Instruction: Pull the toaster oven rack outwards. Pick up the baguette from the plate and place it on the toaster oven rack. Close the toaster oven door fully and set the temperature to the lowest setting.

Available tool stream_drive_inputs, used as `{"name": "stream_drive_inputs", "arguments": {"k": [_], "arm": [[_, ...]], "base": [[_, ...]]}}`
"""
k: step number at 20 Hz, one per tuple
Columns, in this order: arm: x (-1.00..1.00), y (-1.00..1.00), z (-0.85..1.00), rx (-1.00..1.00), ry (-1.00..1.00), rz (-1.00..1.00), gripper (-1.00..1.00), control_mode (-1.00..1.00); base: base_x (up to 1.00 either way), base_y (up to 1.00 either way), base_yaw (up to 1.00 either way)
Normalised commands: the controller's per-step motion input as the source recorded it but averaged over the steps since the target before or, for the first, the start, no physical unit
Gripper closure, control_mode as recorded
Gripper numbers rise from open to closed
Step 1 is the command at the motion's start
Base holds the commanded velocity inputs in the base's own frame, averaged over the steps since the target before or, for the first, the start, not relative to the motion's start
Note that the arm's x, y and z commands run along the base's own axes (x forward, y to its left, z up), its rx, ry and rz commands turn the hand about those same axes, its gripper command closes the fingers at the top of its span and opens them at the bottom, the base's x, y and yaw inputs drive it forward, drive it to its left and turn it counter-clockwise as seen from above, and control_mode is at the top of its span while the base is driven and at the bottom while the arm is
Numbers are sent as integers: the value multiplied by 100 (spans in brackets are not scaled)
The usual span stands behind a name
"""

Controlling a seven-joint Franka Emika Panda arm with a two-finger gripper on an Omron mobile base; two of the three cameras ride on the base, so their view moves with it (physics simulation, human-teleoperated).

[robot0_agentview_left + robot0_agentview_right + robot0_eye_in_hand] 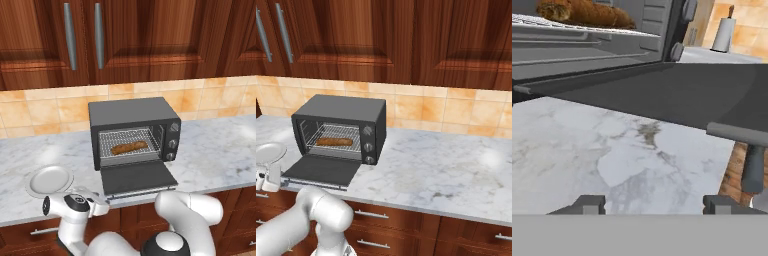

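The dark toaster oven [132, 117] stands on the marble counter with its door [137, 177] dropped flat open. The brown baguette [129, 147] lies on the silver wire rack [107, 142] inside the cavity. Left of the oven sits the round white plate [50, 179], with nothing on it. My gripper [102, 204] is low at the counter's front edge, by the door's front left corner. It is open and holds nothing. In the hand view the gripper [654, 205] looks under the door [677, 95], with the bar handle [737, 132] to the right and the baguette [587, 12] at the top.
Three knobs [172, 142] run down the oven's right side. A paper towel roll [724, 32] stands far to the right of the oven. Wooden cabinets hang above, and drawers sit below the counter edge. Marble counter [456, 160] stretches to the right of the oven.
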Motion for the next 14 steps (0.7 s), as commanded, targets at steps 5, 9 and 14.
{"name": "stream_drive_inputs", "arguments": {"k": [5,9,14], "arm": [[13,5,-32,-14,1,-1,-100,-100],[0,-17,-43,-6,-5,0,-100,-100],[0,-52,-38,0,-9,0,-100,-100]], "base": [[0,0,0],[0,0,0],[0,0,0]]}}
